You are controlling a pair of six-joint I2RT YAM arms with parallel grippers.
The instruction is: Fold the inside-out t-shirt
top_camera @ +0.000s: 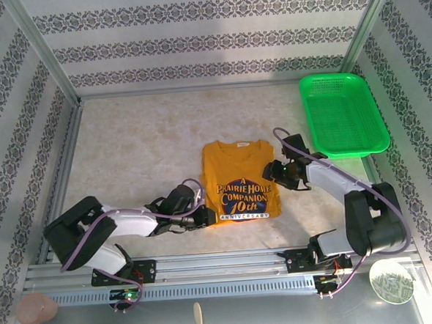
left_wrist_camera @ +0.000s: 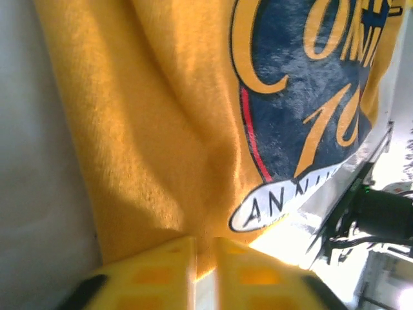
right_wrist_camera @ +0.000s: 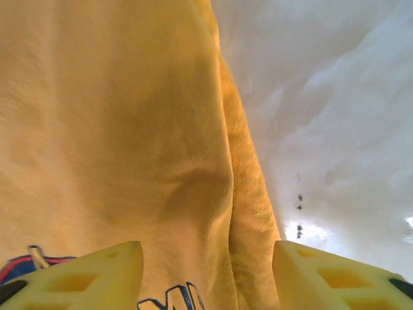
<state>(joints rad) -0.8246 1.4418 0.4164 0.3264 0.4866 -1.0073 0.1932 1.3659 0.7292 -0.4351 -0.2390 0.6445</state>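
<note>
Top external shows the t-shirt (top_camera: 239, 177) lying mid-desk (top_camera: 127, 153), print up. My left pincer (left_wrist_camera: 205, 252) is opening at its lower left corner, and my right pincer (right_wrist_camera: 206, 258) gapes wide over the right edge. I'd move both up to the shoulders, then clamp there so it folds flat.

Basket (top_camera: 343, 114) near right tool (right_wrist_camera: 208, 265); table (top_camera: 138, 156) open
</note>
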